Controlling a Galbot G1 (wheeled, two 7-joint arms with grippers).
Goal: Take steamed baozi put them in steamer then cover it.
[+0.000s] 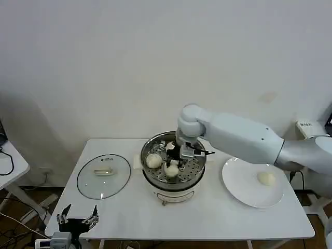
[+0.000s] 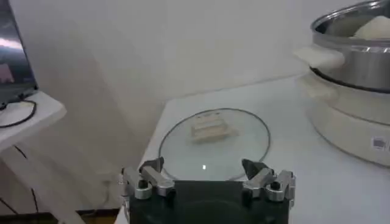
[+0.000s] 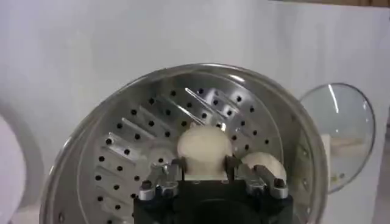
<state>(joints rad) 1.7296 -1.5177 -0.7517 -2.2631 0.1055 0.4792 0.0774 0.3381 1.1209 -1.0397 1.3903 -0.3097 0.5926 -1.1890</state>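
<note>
One baozi (image 3: 204,146) sat pinched in the right claw (image 1: 175,165) over the steamer (image 1: 199,171) at table (image 1: 207,218) centre; two more baozi (image 1: 153,161) lay in its basket. A last baozi (image 1: 266,178) remained on the plate (image 1: 244,194), right. The cover (image 1: 104,176) lay left. The left claw (image 1: 78,215) hung spread at the near-left table edge.

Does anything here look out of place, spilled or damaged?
Nothing stands out. The cover lies flat on the table, left of the steamer. One baozi sits on the plate. The right gripper holds another over the basket.
</note>
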